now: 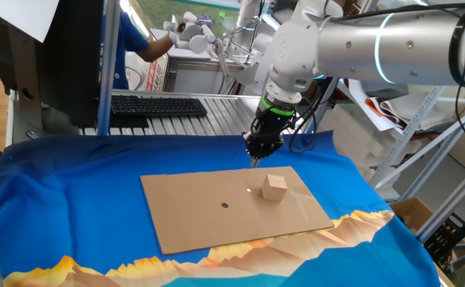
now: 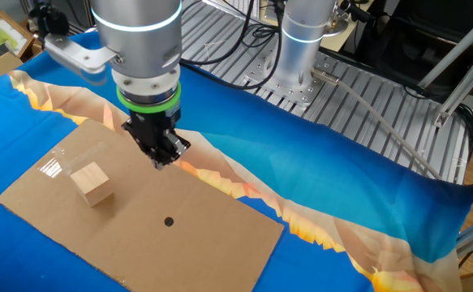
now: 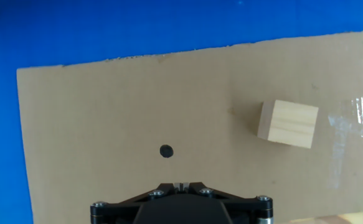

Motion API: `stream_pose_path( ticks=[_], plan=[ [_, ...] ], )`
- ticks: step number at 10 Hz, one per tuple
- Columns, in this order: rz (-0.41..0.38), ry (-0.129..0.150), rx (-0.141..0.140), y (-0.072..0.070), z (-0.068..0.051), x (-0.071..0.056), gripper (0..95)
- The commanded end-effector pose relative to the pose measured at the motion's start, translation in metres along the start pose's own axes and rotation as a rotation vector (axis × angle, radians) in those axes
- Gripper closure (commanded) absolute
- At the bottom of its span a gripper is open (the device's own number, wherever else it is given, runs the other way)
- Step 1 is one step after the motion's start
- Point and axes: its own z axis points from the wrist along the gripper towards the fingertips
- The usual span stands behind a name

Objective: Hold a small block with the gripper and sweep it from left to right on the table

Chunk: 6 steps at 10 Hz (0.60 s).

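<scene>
The small block [image 1: 274, 186] is a tan cube lying free on the brown cardboard sheet [image 1: 192, 215] of the blue-clothed table [image 1: 72, 191]. It also shows in the other fixed view [image 2: 91, 183] and in the hand view [image 3: 287, 123], to the right. My gripper [image 1: 258, 158], black with a green ring, hangs above the sheet's far edge, behind and left of the block, not touching it. In the other fixed view the gripper [image 2: 163, 160] is right of the block. Its jaws are closed together and hold nothing.
A tiny dark dot [image 1: 225, 205] marks the cardboard left of the block. A grey metal bench with a keyboard [image 1: 156, 104] stands behind the table. A white many-jointed robot hand [image 1: 191, 33] and a person in blue are at the back.
</scene>
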Motion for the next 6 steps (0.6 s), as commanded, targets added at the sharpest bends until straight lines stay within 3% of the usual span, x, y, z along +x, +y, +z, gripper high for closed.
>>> stream_pose_path(
  ticks=[1,4,6],
  plan=[
    [0.038,-0.018,0.04,-0.0003,-0.0001,-0.0002,95.0],
    [0.026,-0.053,0.022,-0.0003,-0.0001,-0.0002,95.0],
    [0.043,-0.064,0.036,-0.0003,-0.0001,-0.0002,95.0]
  ],
)
